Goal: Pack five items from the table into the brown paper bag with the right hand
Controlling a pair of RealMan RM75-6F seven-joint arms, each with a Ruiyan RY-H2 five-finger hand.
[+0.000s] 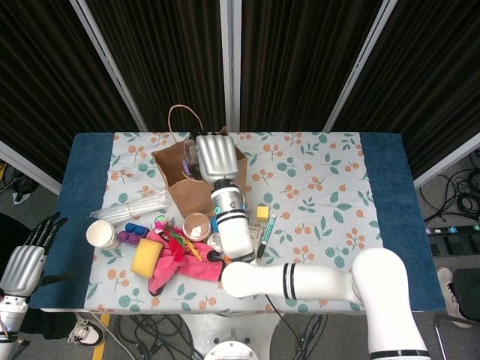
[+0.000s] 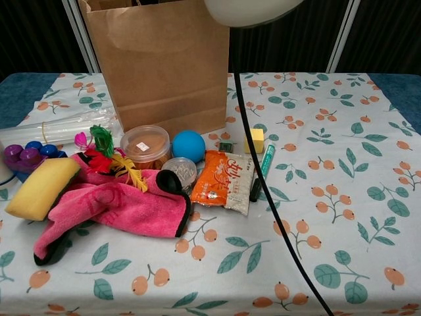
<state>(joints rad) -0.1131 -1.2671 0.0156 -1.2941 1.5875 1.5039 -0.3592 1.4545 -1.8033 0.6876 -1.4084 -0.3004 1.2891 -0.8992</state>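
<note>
The brown paper bag (image 1: 182, 180) stands open at the table's back left and fills the top of the chest view (image 2: 161, 66). My right hand (image 1: 214, 156) hovers over its mouth, back of the hand up, fingers pointing level toward the table's back. Whatever lies under the fingers is hidden. In front of the bag lie a blue ball (image 2: 189, 145), an orange snack packet (image 2: 225, 179), a green marker (image 2: 262, 168), a yellow cube (image 2: 254, 140), a round tub (image 2: 145, 146) and a small jar (image 2: 178, 171). My left hand (image 1: 22, 262) hangs off the table's left edge, fingers apart and empty.
A pink cloth (image 2: 112, 204), a yellow sponge (image 2: 41, 187), a feather toy (image 2: 108, 155), purple and blue pieces (image 2: 26, 153), bundled clear straws (image 2: 59, 128) and a paper cup (image 1: 102, 234) crowd the front left. My right arm's black cable (image 2: 263, 184) hangs across the chest view.
</note>
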